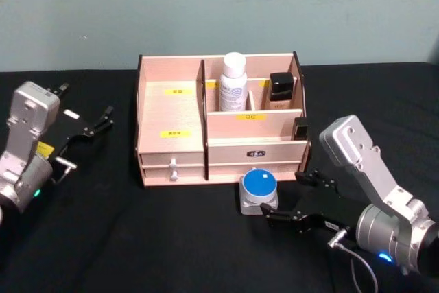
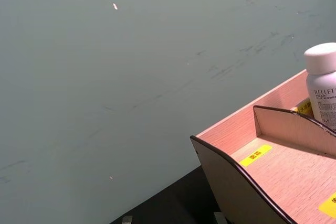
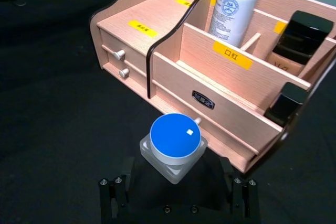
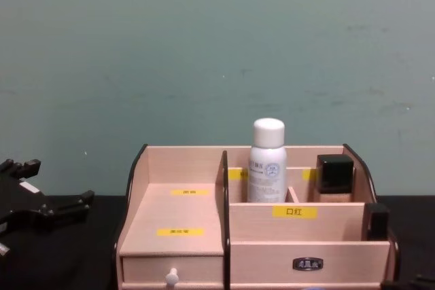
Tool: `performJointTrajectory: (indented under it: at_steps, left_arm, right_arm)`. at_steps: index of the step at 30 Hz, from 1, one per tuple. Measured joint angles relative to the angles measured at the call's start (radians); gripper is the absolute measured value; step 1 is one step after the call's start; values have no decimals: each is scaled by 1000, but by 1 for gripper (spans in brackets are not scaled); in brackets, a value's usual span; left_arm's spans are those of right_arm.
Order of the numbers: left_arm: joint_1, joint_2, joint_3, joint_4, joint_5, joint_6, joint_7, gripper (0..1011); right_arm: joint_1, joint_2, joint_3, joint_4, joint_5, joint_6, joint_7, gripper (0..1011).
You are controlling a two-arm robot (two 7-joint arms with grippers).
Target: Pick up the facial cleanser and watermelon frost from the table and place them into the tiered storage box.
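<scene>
Right gripper (image 1: 296, 200) sits low at the near right of the table (image 1: 137, 238), jaws spread wide, nothing held. The jar (image 1: 258, 186) with the blue lid sits just ahead of the fingertips, in line with the gap but untouched. We take this jar for the watermelon frost. It stands on the black cloth just beside the near face of the box (image 1: 171, 111), right of the knob drawers. We judge the wide opening is meant to take the jar's square base.

Bottle (image 1: 233, 81), white, stands upright in a far compartment — likely the cleanser, already stowed. A black-capped item (image 1: 281, 90) stands to its right. Left gripper (image 1: 86, 132) waits left of the box, jaws apart and empty.

Writing: the yellow label (image 3: 232, 55) on the middle divider reads 口红, and the bottle shows "BELLET…" in the left wrist view. We cannot read the other labels or the dark drawer plate.
</scene>
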Motion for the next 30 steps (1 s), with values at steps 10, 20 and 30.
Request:
performJointTrajectory:
  at_steps: [10,20,30]
  left_arm:
    - [0,0,0,0,0,0,0,1001]
    - [0,0,0,0,0,0,0,1001]
    - [0,0,0,0,0,0,0,1001]
  right_arm:
    - [33,-29,-19,38,-9,-8,19,1002]
    - [53,-45,-38,67,-26,-15,25,1002]
    - [75,-64,-50,94,-44,-15,26,1002]
